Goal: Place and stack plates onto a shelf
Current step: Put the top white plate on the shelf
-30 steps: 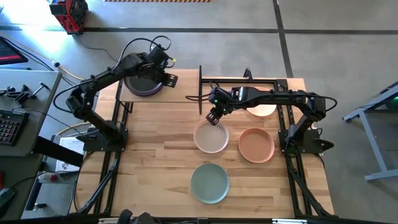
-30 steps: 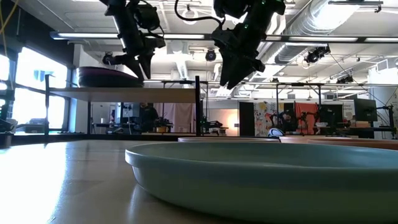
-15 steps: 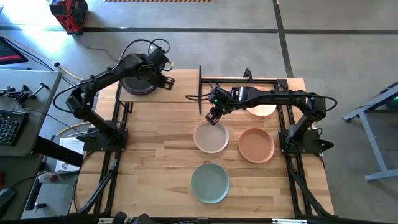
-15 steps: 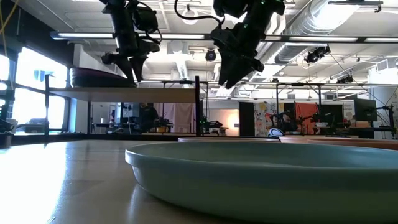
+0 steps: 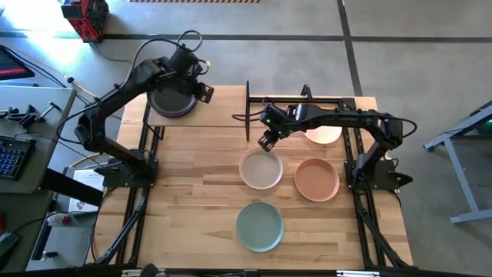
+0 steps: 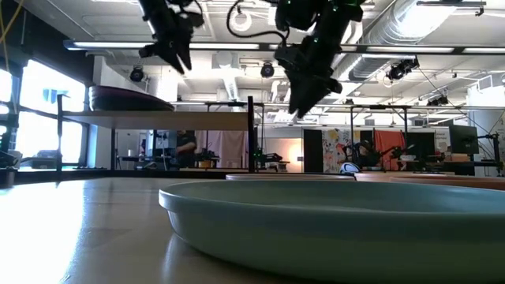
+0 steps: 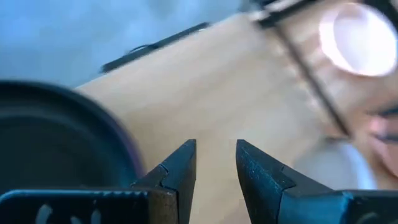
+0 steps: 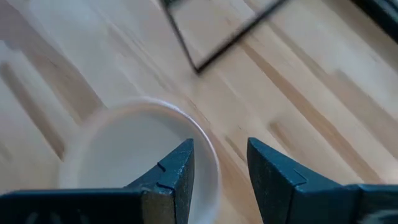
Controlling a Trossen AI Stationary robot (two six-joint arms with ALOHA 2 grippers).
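A stack of dark plates (image 5: 167, 101) with a purple rim showing sits on the pale shelf (image 5: 223, 111) at the table's far left; in the low view the stack (image 6: 126, 99) rests on the raised plank (image 6: 158, 120). My left gripper (image 5: 204, 90) hangs open above the shelf, just right of the stack (image 7: 56, 143), touching nothing. My right gripper (image 5: 267, 143) is open above the far rim of a beige plate (image 5: 261, 171) lying on the table; its fingers (image 8: 180, 168) stand over the rim (image 8: 205, 155) without touching.
A terracotta plate (image 5: 317, 179) and a sage green plate (image 5: 259, 225) lie on the table's near right part. A cream plate (image 5: 327, 135) lies under the right arm. Black upright bars (image 5: 247, 111) stand at the shelf's right end, close to my right gripper.
The dark plate stack's top shifted a little toward the table's left on the shelf and settled. My left gripper then rose clear of the stack, well above the shelf. My right gripper stayed hovering over the beige plate.
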